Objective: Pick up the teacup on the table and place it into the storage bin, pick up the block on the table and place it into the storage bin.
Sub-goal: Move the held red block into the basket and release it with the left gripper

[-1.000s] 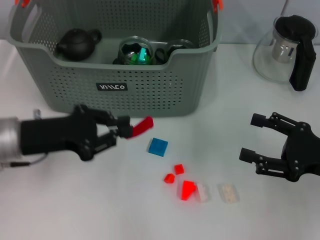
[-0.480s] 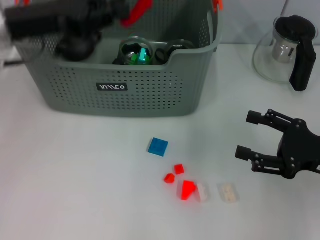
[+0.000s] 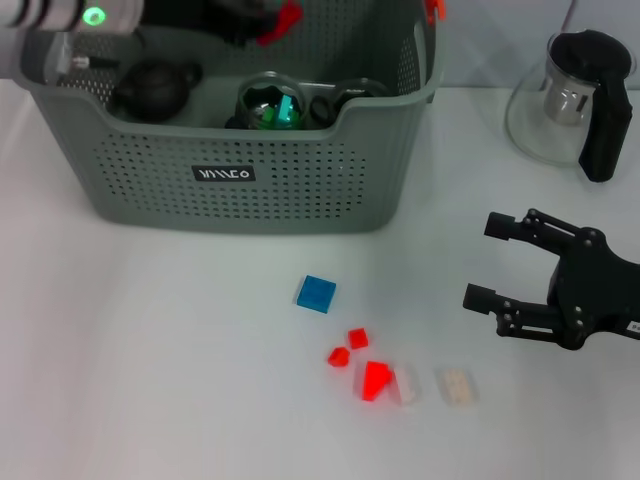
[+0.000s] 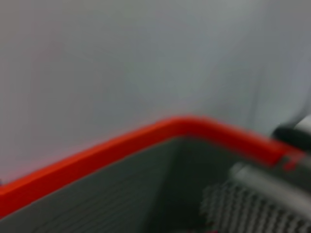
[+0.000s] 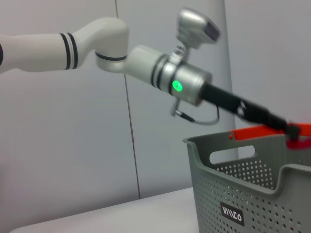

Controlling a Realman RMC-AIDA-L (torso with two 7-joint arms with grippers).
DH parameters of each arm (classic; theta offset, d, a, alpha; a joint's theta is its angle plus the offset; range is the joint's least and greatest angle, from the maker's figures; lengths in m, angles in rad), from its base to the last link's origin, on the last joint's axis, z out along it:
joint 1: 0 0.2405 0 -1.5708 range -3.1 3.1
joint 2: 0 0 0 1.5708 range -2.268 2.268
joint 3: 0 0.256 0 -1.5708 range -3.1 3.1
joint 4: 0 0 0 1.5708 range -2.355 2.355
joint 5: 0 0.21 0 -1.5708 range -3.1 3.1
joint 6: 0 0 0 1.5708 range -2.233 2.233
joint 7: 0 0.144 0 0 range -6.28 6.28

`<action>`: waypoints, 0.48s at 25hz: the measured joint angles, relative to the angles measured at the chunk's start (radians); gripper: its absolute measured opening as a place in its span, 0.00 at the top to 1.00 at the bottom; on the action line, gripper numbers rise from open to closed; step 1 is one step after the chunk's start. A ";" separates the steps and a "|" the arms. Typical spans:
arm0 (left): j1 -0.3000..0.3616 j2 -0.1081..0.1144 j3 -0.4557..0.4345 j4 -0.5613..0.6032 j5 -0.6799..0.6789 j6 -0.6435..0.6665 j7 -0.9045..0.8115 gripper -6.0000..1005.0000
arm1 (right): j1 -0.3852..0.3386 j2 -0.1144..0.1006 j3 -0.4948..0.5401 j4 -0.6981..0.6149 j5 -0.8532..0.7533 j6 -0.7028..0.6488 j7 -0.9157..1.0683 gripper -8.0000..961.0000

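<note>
Fingers of the left gripper (image 3: 262,18) were clamped on a red block (image 3: 281,20), held above the rear of the storage bin (image 3: 240,195), over its open top. That height made sense: the bin's walls are tall, so the piece had to clear the rim before it could be let go inside. In the right wrist view the left arm (image 5: 146,63) reached across toward the bin with the red piece at its tip, just over the rim. The left wrist view showed only a red edge against grey mesh, too close to read further.

Inside the bin lay a dark teapot (image 3: 155,87) at the left and a glass cup (image 3: 272,103) with green contents near the middle, with another dark item beside it that I could not identify. Judging by this, the teacup part of the task looked done and the block was about to be dropped; a release over the teapot or cup might knock against them, so the freer back area seemed the safer spot.

The right gripper (image 3: 492,262) hovered well above the tabletop (image 3: 150,380) at the right, its fingers spread and holding nothing. Near it sat more loose pieces: a blue block (image 3: 316,293), small red blocks (image 3: 357,338) and pale blocks (image 3: 457,386). A glass kettle (image 3: 570,100) with a black handle stood at the far right, well apart from the bin and out of either arm's way.
</note>
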 joint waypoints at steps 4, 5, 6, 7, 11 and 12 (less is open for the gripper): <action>-0.010 -0.043 0.086 -0.008 0.152 -0.135 -0.041 0.81 | 0.005 0.002 0.000 0.000 0.000 0.000 0.000 0.04; -0.014 -0.057 0.097 -0.012 0.186 -0.157 -0.044 0.81 | 0.005 0.002 0.000 0.000 0.000 0.000 0.000 0.04; -0.017 -0.069 0.104 -0.015 0.214 -0.172 -0.047 0.81 | 0.007 0.002 0.000 0.000 0.001 0.000 0.000 0.04; -0.020 -0.080 0.106 -0.017 0.240 -0.182 -0.049 0.81 | 0.008 0.002 0.000 0.000 0.001 0.000 0.000 0.04; -0.035 -0.110 0.113 -0.019 0.337 -0.215 -0.091 0.81 | 0.009 0.002 0.000 0.000 0.002 -0.001 0.000 0.04; -0.035 -0.110 0.113 -0.019 0.337 -0.215 -0.091 0.80 | 0.010 0.002 0.000 0.000 0.002 -0.002 0.000 0.04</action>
